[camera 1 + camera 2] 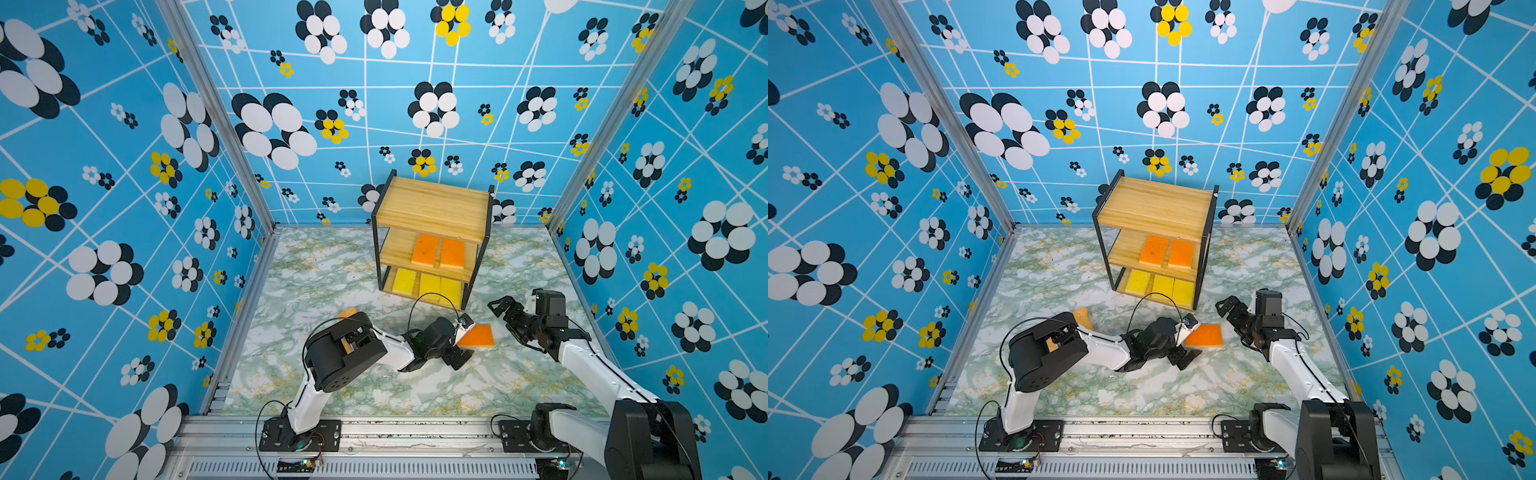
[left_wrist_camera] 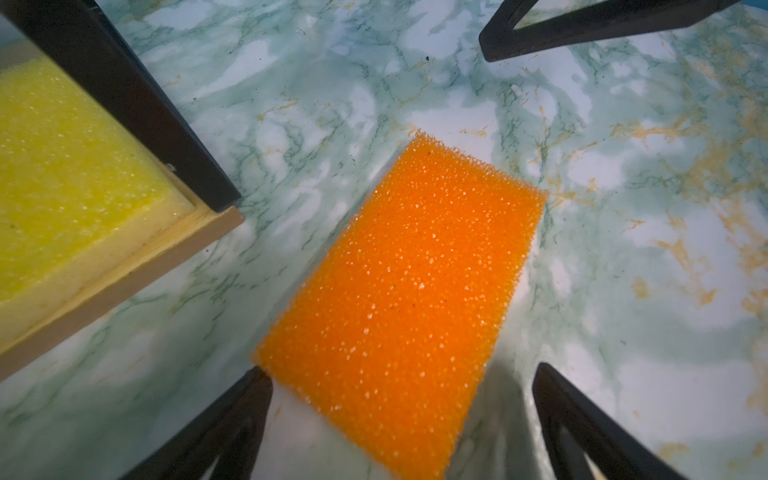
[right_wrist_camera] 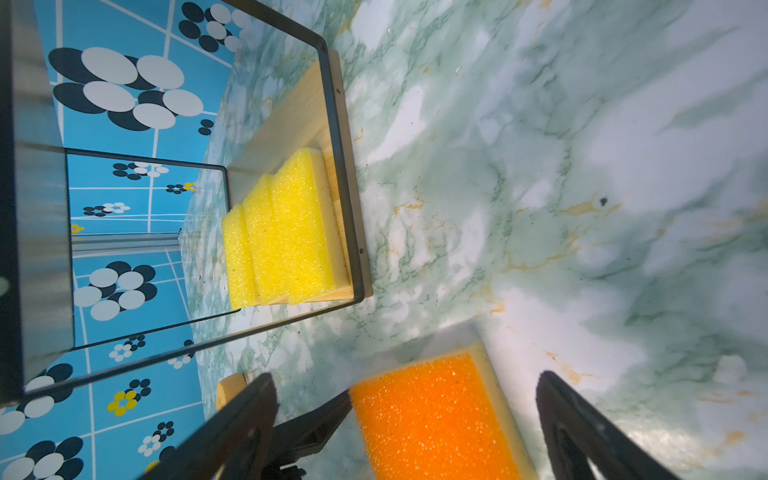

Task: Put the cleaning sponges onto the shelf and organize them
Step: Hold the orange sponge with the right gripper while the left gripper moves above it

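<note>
Marbled bench: orange sponge likely light, soft, squashy. My left end effector spread wide, empty; I'd pinch across long sides.

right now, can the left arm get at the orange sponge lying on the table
Probably yes. The left hand is open, its fingers on either side of one end of the orange sponge, not gripping it. The shelf corner stands beside it but apart.
</note>
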Robot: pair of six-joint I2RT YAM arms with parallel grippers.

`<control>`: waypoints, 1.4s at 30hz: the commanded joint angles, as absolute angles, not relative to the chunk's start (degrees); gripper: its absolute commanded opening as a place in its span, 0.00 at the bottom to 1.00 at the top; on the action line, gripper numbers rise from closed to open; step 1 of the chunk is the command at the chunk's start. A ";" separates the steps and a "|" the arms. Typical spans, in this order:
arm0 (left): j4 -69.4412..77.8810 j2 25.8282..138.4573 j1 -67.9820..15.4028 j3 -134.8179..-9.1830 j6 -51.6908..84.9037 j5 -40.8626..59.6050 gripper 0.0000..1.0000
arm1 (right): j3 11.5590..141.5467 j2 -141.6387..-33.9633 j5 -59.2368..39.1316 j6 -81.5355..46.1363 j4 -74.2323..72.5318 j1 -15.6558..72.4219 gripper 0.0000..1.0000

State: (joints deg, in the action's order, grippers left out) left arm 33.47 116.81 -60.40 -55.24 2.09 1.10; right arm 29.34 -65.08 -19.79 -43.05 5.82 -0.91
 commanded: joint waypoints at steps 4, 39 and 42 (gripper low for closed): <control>34.21 115.31 -60.03 -54.00 1.51 0.23 0.99 | 26.66 -65.48 -21.74 -42.83 4.84 -1.35 0.99; 32.88 112.40 -57.32 -53.31 -9.61 -0.16 0.99 | 25.37 -80.02 -30.59 -43.07 -8.17 -1.32 0.99; 31.82 113.00 -57.32 -54.73 -10.28 1.56 0.99 | 25.47 -80.74 -30.56 -42.87 -8.26 -1.32 0.99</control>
